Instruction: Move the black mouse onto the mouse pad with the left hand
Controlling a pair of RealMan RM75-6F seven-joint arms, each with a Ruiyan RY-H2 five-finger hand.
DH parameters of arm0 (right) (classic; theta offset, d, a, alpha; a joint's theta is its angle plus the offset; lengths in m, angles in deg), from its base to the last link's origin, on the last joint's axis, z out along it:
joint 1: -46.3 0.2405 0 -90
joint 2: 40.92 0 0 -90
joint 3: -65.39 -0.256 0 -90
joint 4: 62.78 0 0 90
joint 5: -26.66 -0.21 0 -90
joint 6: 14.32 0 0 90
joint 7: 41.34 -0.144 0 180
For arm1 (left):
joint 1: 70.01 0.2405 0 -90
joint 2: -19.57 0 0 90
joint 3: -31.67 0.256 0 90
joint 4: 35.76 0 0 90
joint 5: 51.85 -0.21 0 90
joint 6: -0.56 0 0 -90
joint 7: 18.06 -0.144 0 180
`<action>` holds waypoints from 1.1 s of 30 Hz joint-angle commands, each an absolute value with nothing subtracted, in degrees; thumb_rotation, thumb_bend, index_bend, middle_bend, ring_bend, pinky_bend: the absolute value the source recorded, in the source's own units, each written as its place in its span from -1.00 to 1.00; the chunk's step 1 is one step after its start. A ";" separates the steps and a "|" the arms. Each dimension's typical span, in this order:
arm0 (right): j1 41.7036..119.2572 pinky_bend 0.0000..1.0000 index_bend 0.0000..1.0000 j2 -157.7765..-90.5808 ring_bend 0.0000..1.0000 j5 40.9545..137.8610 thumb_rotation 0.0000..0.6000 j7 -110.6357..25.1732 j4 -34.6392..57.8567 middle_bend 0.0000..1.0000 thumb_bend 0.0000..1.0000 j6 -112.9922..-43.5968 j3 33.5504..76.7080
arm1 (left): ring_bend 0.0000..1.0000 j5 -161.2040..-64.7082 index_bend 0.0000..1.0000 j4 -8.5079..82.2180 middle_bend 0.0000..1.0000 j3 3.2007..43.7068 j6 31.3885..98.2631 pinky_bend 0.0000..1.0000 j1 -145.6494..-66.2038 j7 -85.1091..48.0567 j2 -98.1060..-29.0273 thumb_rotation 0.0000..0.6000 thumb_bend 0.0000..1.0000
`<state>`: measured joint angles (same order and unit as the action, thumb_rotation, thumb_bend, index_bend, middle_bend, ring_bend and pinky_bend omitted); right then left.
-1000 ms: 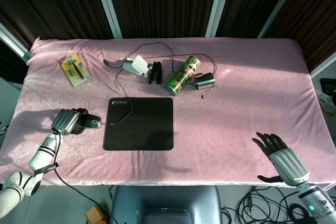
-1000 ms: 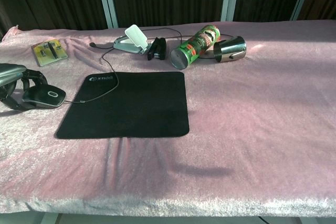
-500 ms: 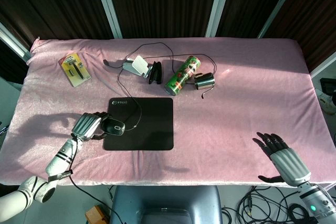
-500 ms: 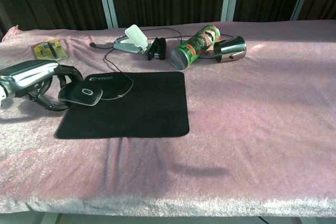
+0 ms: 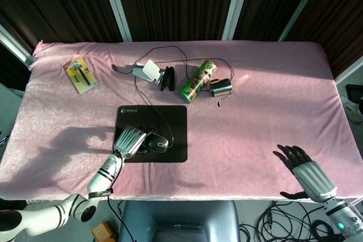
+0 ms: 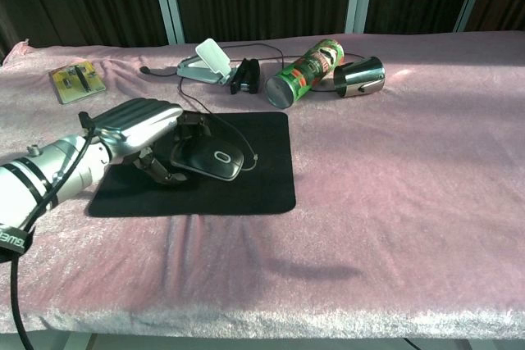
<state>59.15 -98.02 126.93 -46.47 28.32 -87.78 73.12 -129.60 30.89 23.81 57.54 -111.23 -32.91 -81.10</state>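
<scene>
The black mouse (image 5: pixel 157 143) (image 6: pixel 210 161) is over the black mouse pad (image 5: pixel 176 122) (image 6: pixel 267 171), near its middle. My left hand (image 5: pixel 130 140) (image 6: pixel 139 125) grips the mouse from its left side, fingers curled around it. The mouse's cable (image 5: pixel 148 106) (image 6: pixel 238 138) trails across the pad toward the back of the table. My right hand (image 5: pixel 305 171) is at the table's near right edge, fingers spread, holding nothing; the chest view does not show it.
Behind the pad lie a white device (image 5: pixel 147 72), a black stapler (image 5: pixel 167 79), a green can on its side (image 5: pixel 196 81) and a metal cup (image 5: pixel 221 88). A packaged tool (image 5: pixel 80 74) lies at the back left. Pink cloth (image 5: pixel 266 100) covers the table.
My left hand has carried the mouse rightward, from the cloth left of the pad to the pad's middle. The cable has followed. The right hand has stayed put.
</scene>
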 commanded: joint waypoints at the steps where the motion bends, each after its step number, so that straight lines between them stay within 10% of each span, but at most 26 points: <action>1: 59.30 -0.62 -0.99 -97.90 -0.92 127.09 1.00 -46.75 28.26 -0.90 -0.81 -87.65 73.23 | 0.22 -126.46 0.18 25.25 0.50 23.02 56.67 0.45 -112.13 -37.56 -85.99 1.00 -0.35; 4: 59.56 -0.62 -0.99 -97.80 -0.92 127.18 1.00 -47.03 28.24 -0.90 -0.81 -87.31 73.29 | 0.15 -126.46 0.12 22.42 0.38 23.48 57.15 0.45 -112.00 -38.83 -87.56 1.00 -0.36; 14: 59.74 -0.62 -0.96 -97.85 -0.92 127.10 1.00 -46.54 28.39 -0.90 -0.80 -86.89 73.41 | -0.89 -124.12 -0.98 25.79 -0.96 23.82 56.68 -0.13 -110.72 -44.92 -84.24 1.00 -0.37; 25: 59.57 -0.62 -0.93 -97.96 -0.92 126.81 1.00 -46.01 28.57 -0.91 -0.81 -87.01 73.40 | -1.00 -116.49 -1.00 43.62 -1.00 24.33 58.23 -0.32 -107.29 -55.75 -72.64 1.00 -0.38; 33: 58.12 -0.62 -0.92 -98.87 -0.92 126.22 1.00 -44.84 28.34 -0.91 -0.81 -90.05 72.51 | -0.87 -125.71 -0.92 57.29 -0.95 28.87 70.99 -0.35 -98.40 -47.77 -56.49 1.00 -0.38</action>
